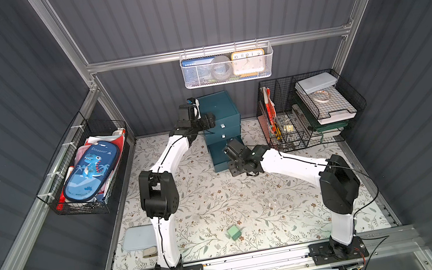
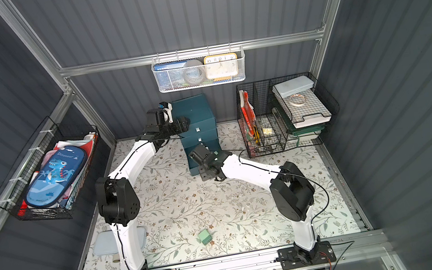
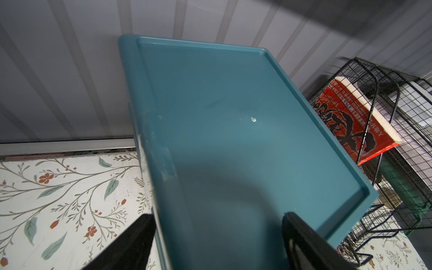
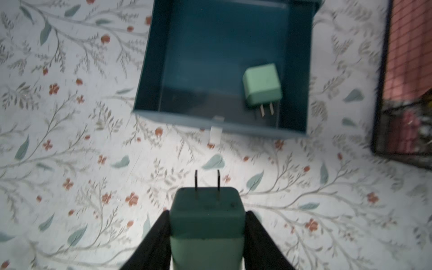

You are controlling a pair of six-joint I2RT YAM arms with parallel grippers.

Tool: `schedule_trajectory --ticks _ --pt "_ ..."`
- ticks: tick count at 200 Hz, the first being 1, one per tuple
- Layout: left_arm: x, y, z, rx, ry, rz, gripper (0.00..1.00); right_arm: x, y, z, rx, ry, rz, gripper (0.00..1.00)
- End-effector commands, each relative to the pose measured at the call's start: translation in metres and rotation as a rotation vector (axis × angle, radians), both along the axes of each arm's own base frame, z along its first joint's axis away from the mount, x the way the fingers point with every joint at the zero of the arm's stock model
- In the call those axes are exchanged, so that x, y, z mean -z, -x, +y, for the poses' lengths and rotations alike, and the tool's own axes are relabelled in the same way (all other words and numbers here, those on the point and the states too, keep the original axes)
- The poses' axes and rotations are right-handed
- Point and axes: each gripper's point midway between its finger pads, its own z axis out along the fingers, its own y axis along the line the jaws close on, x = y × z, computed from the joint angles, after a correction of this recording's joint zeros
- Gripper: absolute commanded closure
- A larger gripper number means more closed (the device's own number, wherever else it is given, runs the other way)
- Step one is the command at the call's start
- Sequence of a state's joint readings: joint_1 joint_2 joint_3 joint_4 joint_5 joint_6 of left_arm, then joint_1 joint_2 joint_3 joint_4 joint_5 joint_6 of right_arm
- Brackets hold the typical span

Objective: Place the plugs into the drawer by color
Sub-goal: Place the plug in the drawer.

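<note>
Looking from the right wrist alone reveals right gripper (image 4: 207, 216) clamping mint plug (image 4: 207, 224).

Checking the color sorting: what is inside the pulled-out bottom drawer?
One mint green plug lies in the bottom drawer, prongs toward its front wall. The drawer's rear runs out of the right wrist view, so that part is unseen.

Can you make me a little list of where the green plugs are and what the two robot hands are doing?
held green plug: in the right gripper, prongs pointing at the bottom drawer
second green plug: lying inside that open drawer
third green plug: loose on the table, near its front edge
left gripper: open, over the teal cabinet
</note>
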State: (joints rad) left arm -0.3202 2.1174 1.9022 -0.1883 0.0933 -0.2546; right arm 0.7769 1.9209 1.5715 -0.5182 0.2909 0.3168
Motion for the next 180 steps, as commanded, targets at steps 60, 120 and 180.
schedule_trajectory --ticks 60,120,180 --pt "0.068 0.025 0.005 0.020 -0.113 0.196 0.11 0.014 -0.096 0.018 -0.028 0.043 -0.117 0.57" --pt "0.068 0.024 0.003 0.026 -0.109 0.196 0.11 0.052 -0.107 0.010 0.031 0.006 -0.030 0.57" --pt "0.069 0.024 0.004 0.023 -0.113 0.197 0.10 0.078 -0.103 0.003 0.043 0.040 0.039 0.55"
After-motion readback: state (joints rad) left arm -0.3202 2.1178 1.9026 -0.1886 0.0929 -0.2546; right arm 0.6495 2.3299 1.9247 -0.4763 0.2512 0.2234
